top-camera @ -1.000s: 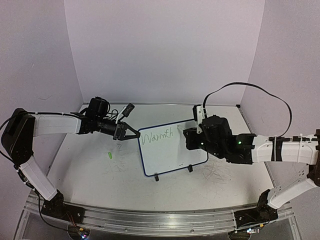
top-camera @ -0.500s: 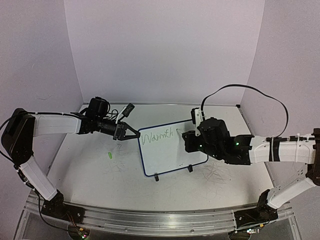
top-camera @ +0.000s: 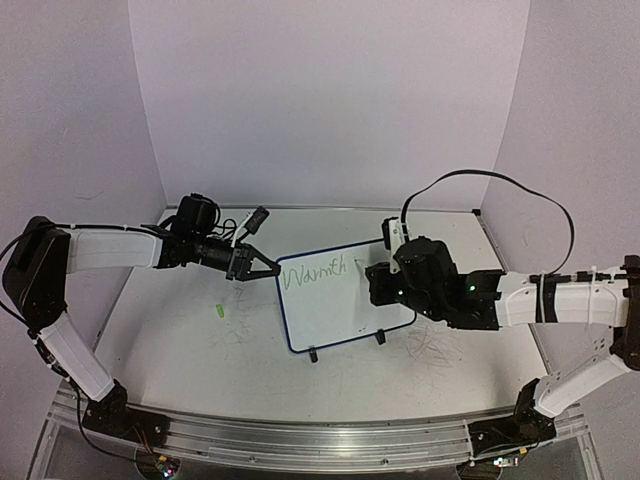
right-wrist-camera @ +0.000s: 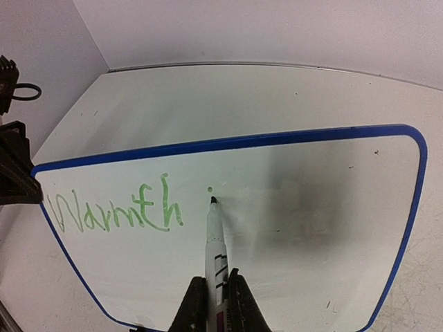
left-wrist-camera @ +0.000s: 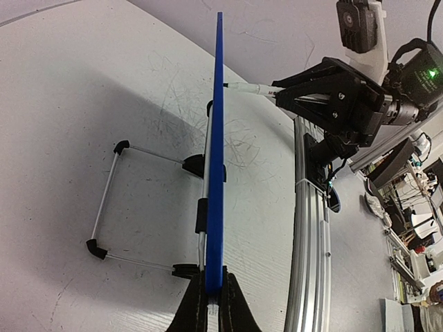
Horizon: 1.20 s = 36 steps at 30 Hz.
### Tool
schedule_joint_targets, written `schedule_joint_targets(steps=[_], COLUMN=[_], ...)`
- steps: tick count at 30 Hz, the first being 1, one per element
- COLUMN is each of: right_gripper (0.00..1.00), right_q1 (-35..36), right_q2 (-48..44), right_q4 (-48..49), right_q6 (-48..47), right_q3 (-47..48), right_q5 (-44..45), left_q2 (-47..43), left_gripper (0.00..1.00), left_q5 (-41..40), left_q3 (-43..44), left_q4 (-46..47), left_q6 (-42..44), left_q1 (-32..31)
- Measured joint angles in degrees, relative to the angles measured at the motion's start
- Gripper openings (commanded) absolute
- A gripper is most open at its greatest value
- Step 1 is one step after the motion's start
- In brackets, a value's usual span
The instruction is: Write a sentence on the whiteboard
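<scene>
In the top view, the left arm reaches in from 9 o'clock, and the left gripper [left-wrist-camera: 213, 294] is at the left edge of the whiteboard [top-camera: 345, 310]. In the left wrist view its two fingers are pressed together on the thin blue rim, so it has the board pinched by the edge. That view shows the board edge-on, running toward 12 o'clock, with a wire stand [left-wrist-camera: 104, 207] with black feet at its 9 o'clock side.

A small green piece [top-camera: 219, 310] lies on the table [top-camera: 170, 360] at about 7 o'clock from the left gripper, apart from the board.

The whiteboard stands in the middle of the table, leaning back on its stand, with two black feet at its lower edge. Of the sentence [right-wrist-camera: 118, 211], only the green word "Warmth" is on the board, at about 10 o'clock on the surface. The rest of the board is white.

To the right of this word, in the right wrist view, the marker [right-wrist-camera: 214, 242] points to 12 o'clock. Its dark tip is on or just above the surface; I cannot tell which. A small green dot is just beyond the tip.

The right gripper [right-wrist-camera: 215, 282] has its fingers closed tightly on the marker's body. In the top view, it is at the board's 3 o'clock edge, and the right arm comes in from 4 o'clock.
</scene>
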Motion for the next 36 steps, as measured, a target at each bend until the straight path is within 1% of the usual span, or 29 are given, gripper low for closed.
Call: schedule_joint_targets(steps=[30, 36], right_gripper=[0.00, 0.00], right_q1=[0.90, 0.87], right_q2=[0.67, -0.96], right_q4=[-1.99, -2.35], right_q6=[2.09, 1.59], right_q3=[0.07, 0.07], right_q5=[0.04, 0.76], left_q2=[0.00, 0.00], left_gripper=[0.00, 0.00], left_q5=[0.02, 0.04], left_q3=[0.02, 0.02], left_q4=[0.01, 0.00], left_q6=[0.04, 0.09], left_q1=[-0.02, -0.02])
